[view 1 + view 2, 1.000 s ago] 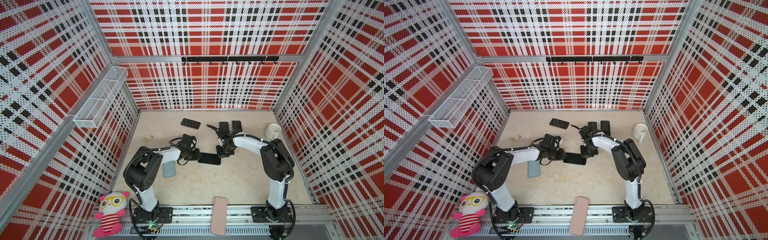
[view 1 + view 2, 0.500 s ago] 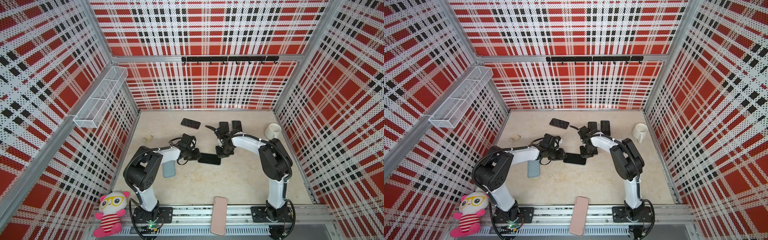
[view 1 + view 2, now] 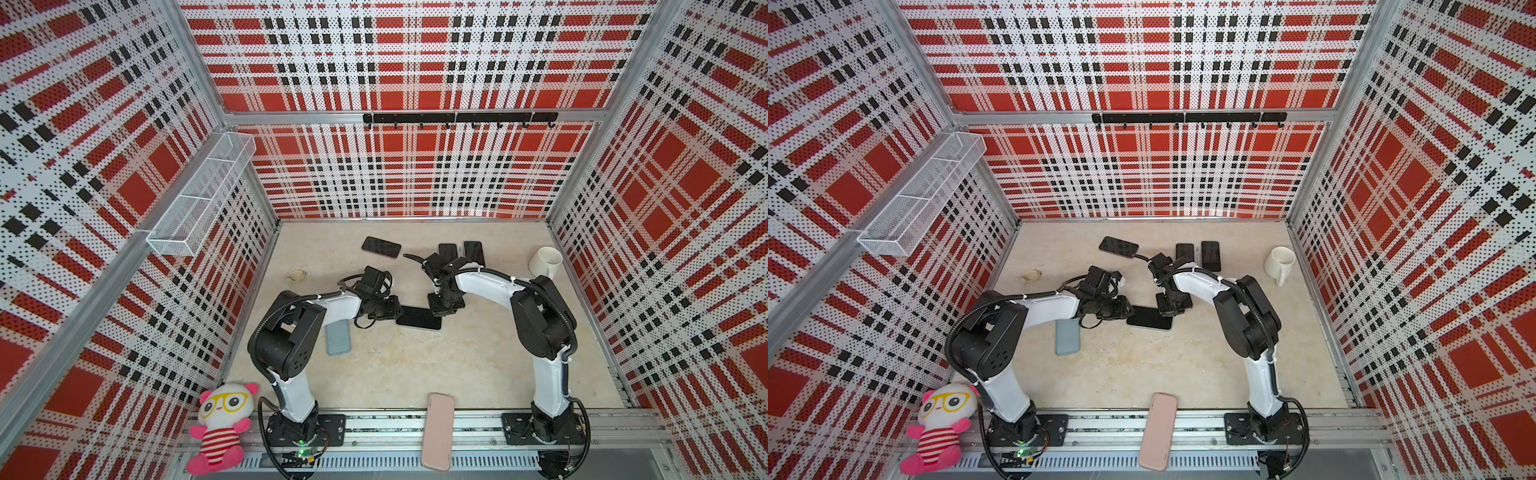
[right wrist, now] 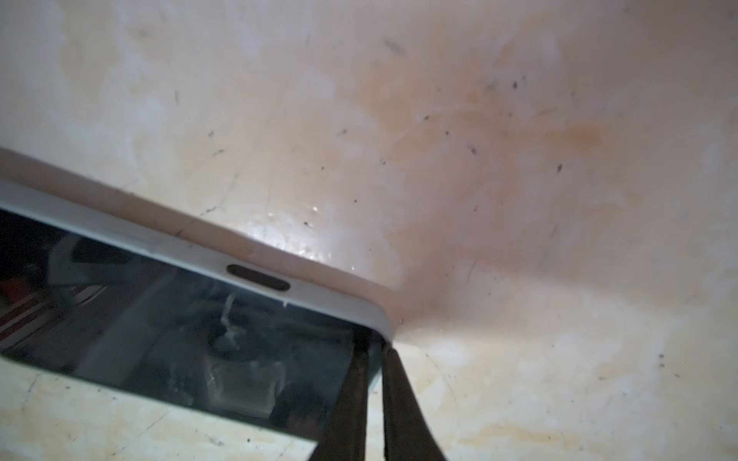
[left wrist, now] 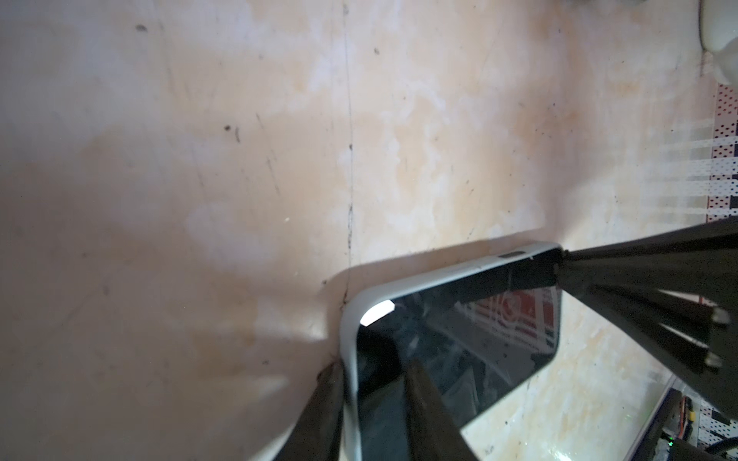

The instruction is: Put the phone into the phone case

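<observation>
Mid-frame, the left gripper (image 5: 371, 415) pinched the phone case (image 5: 348, 339) rim. The right gripper (image 4: 377, 399), pressed together, bore on the phone (image 3: 418, 318) corner; a slip could unseat it.

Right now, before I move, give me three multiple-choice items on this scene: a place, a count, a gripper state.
1. The white mug stands at the table's: A left edge; B centre; C right edge.
2. Dark phones lying at the table's back: A one; B three; C five.
3. The left gripper is: A wide open in the air; B closed across the phone's end; C holding the mug.
C: it sits far right in both top views. B: one lies alone, two side by side. B: its fingers straddle the phone's pale rim.
</observation>
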Controlling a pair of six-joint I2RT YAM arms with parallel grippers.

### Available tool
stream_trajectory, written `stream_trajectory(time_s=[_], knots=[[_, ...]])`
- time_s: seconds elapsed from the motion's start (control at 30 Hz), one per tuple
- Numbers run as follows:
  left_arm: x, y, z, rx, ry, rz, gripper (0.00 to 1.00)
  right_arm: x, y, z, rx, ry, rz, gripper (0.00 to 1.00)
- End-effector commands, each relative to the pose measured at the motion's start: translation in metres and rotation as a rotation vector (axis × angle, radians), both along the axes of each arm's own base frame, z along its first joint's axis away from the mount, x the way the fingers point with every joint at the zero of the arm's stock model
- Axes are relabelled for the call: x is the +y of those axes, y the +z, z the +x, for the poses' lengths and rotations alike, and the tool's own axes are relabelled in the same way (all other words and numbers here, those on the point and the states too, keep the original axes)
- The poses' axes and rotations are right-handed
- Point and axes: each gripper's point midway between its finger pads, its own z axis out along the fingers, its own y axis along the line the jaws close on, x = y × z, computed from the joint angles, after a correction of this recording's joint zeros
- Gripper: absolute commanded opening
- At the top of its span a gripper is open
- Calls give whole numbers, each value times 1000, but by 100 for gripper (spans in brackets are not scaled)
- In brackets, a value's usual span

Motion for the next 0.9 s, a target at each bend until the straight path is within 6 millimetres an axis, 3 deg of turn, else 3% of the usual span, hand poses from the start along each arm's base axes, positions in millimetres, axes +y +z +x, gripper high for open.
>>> stream_trajectory(time_s=[0.0,0.1,0.27,0.57,0.87], knots=[[4,-10,-1,26,-5,21,30,-9,26,-10,5,26,-54,14],[4,-3,-1,7,-8,17,30,-12,44,-6,-31,8,-15,16],[8,1,0,-9,3,28,30,-18,50,0,-59,-22,58,22],[8,5,2,-16,2,20,30,-8,35,13,-39,-10,89,26],[8,10,3,-26,2,14,30,-2,5,6,27,-2,97,24]])
